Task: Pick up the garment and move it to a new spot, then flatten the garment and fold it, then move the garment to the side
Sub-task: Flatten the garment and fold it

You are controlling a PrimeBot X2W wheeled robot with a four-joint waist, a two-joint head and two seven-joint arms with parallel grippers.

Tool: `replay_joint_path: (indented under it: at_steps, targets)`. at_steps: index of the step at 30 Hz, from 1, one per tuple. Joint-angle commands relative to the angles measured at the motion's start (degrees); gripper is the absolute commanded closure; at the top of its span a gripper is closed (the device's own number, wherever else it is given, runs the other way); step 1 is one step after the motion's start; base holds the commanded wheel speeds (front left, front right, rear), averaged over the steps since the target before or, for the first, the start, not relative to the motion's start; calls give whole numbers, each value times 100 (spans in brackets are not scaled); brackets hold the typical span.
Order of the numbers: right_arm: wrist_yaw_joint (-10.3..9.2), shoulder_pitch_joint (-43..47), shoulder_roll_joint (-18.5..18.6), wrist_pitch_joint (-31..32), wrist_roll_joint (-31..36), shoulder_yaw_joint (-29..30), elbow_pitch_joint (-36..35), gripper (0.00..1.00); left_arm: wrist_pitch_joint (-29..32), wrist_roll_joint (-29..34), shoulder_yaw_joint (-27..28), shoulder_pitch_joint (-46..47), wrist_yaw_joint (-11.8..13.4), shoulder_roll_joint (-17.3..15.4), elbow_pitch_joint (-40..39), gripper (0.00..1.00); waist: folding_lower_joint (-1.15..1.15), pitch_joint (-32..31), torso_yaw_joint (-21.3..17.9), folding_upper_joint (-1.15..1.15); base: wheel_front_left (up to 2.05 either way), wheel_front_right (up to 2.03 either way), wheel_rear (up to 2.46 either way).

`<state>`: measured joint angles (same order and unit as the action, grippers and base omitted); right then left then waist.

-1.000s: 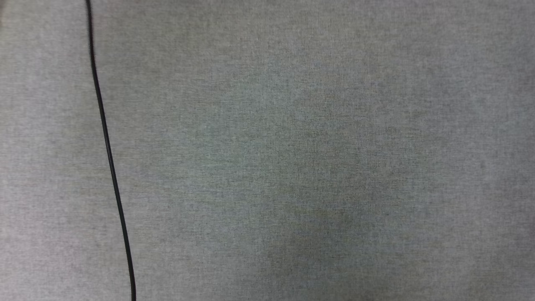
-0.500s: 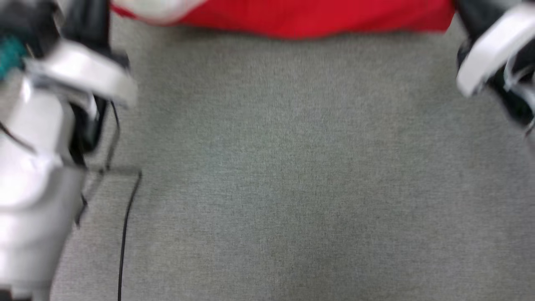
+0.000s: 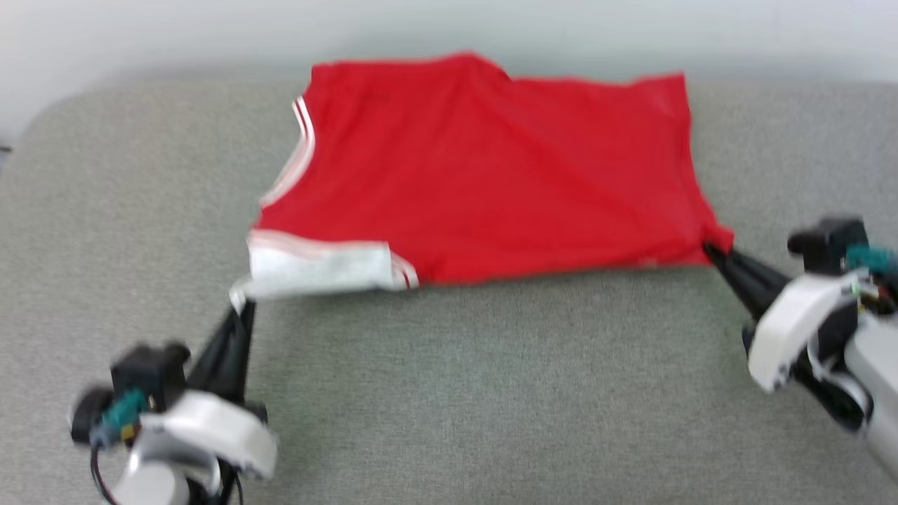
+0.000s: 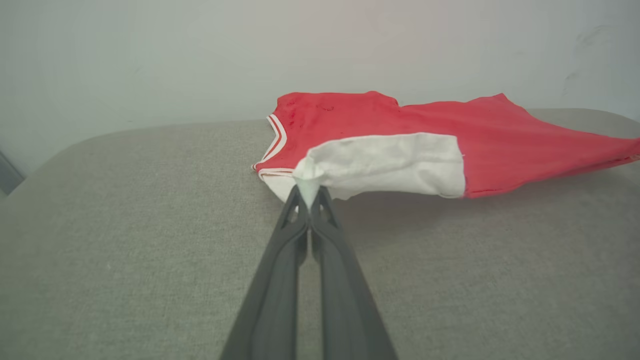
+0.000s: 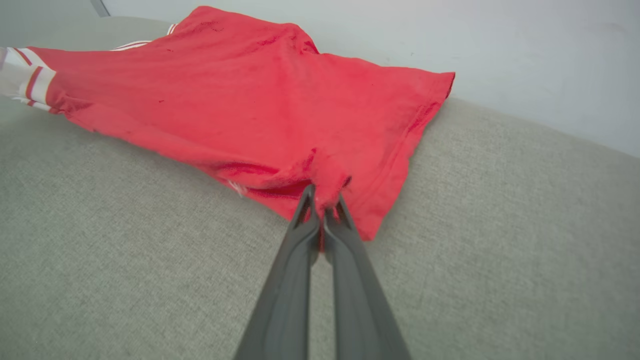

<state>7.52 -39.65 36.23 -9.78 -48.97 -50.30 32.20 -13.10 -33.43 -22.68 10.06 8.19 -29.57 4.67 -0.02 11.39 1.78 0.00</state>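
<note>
And the left gripper point(image 4: 309, 196) is pinching down tight, both dark fingers pressed together on the tip of the white sleeve end point(image 4: 385, 162). On the other side the right gripper point(image 5: 325, 202) is clamping just as hard on a bunched corner of the red hem. Between them the garment point(image 3: 491, 175) is stretching across the far half of the grey fabric surface point(image 3: 491, 393). Its near edge is lifting a little at both pinched corners, while its far edge is reaching the back of the surface by the pale wall point(image 3: 449, 28). Room to work? Plenty towards the robot: a broad bare band of grey is running the whole width in front of the shirt, and more is opening out to the left, up to the rounded far-left corner point(image 3: 42, 112). The left wrist view is giving the shadow under the raised sleeve. The right wrist view is picking out the stitched side hem and a small white mark point(image 5: 239, 188) beside the grip. The head view, blurred, is taking in both arms at once and the striped trim point(image 3: 303, 140).
</note>
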Motion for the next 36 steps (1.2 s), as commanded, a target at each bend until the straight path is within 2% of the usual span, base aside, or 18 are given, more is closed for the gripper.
replay_joint_path:
  at_steps: [1, 11, 22, 26, 30, 36]
  targets:
    - [-6, 130, 44, -48, -18, -4, -37, 100, 2, -50, -2, -133, 44, 31, -57, 100, 2, -178, 51, 0, 0, 0, 0]
    - [-7, 1558, 432, -125, -223, 241, -502, 100, 144, -526, -134, -1594, 213, 91, -505, 100, 2, -777, 121, 0, 0, 0, 0]
    - [-7, 3004, 727, 77, -195, 798, -1073, 100, 775, -998, -431, -2559, 139, -64, -725, 100, 2, -1049, 154, 0, 0, 0, 0]
    - [-7, 3430, 771, 208, -177, 1036, -1256, 100, 1029, -1138, -534, -2742, 80, -161, -830, 100, 2, -1024, 183, 0, 0, 0, 0]
    - [-7, 3666, 739, 313, -32, 1287, -1422, 100, 978, -1071, -495, -2675, 149, -181, -883, 100, 2, -975, 191, 0, 0, 0, 0]
    - [-7, 3720, 596, 464, 170, 1670, -1704, 100, 795, -854, -447, -2383, 125, -243, -878, 100, 2, -943, 175, 0, 0, 0, 0]
